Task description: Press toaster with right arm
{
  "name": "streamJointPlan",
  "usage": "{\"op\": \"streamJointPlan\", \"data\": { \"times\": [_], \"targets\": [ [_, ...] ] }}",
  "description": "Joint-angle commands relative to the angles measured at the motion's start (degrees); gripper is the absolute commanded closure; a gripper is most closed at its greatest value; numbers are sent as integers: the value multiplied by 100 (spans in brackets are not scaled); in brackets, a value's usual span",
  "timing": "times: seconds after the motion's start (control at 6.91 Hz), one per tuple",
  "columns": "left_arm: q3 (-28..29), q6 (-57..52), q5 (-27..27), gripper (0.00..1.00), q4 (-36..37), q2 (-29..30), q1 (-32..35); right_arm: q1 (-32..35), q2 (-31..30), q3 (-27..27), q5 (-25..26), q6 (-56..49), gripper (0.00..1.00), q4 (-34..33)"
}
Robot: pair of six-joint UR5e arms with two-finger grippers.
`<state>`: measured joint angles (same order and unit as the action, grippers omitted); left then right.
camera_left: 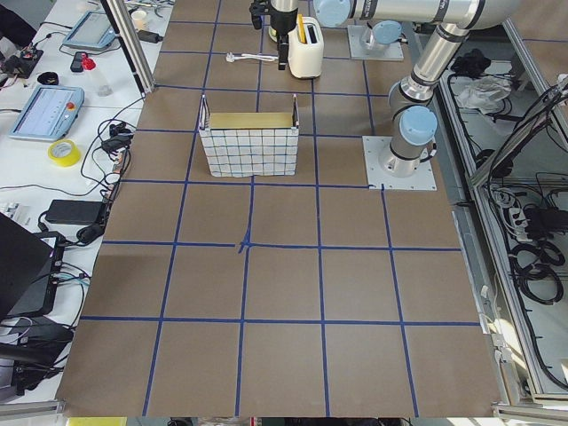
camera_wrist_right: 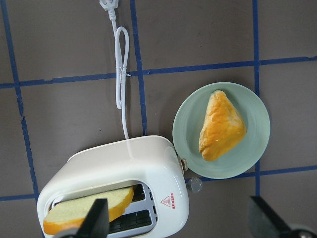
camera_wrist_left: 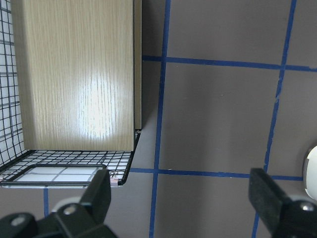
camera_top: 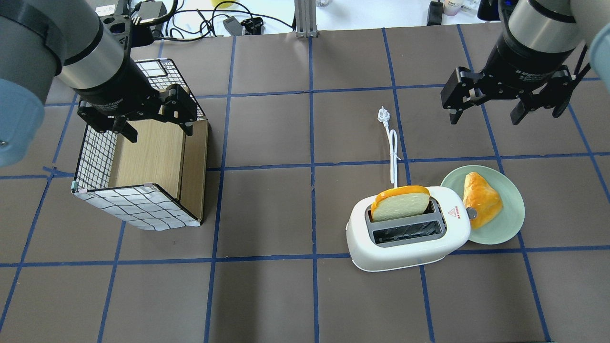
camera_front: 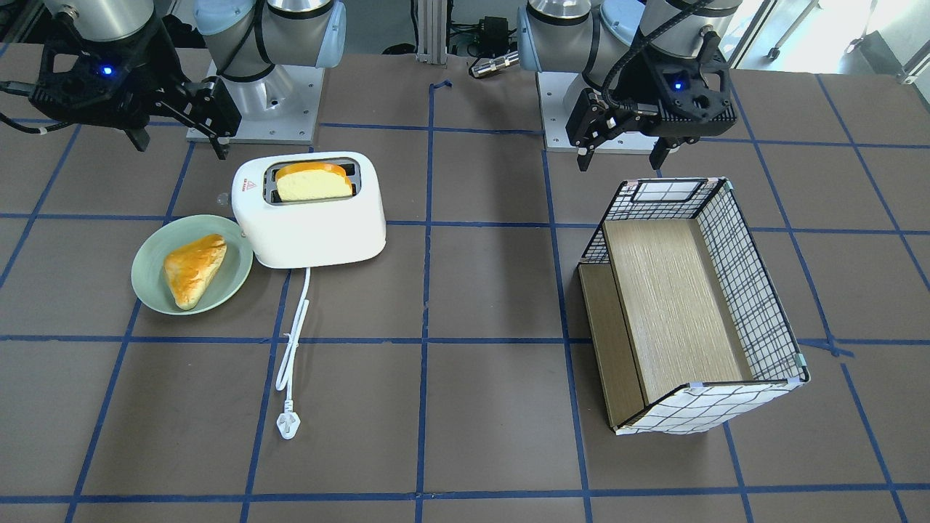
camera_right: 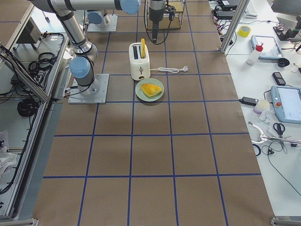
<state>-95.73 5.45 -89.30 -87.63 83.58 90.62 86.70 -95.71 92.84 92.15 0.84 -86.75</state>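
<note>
The white two-slot toaster stands on the table with a slice of bread sticking up from one slot. It also shows in the overhead view and in the right wrist view. Its lever knob sticks out on the end next to the plate. My right gripper is open and empty. It hangs in the air beyond the toaster and plate, apart from both. My left gripper is open and empty above the checked box.
A green plate with a pastry touches the toaster's lever end. The toaster's white cord and plug lie on the table toward the far side. A checked wire-pattern box with wooden panels lies under the left arm.
</note>
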Motion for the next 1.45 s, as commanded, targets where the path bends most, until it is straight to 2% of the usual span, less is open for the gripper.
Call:
{"op": "streamJointPlan", "data": {
  "times": [0.0, 1.3],
  "targets": [
    [2, 0, 0, 0, 0, 0, 0, -4, 17, 24, 5, -240, 0, -9],
    [2, 0, 0, 0, 0, 0, 0, -22, -10, -126, 32, -128, 0, 228]
  ]
}}
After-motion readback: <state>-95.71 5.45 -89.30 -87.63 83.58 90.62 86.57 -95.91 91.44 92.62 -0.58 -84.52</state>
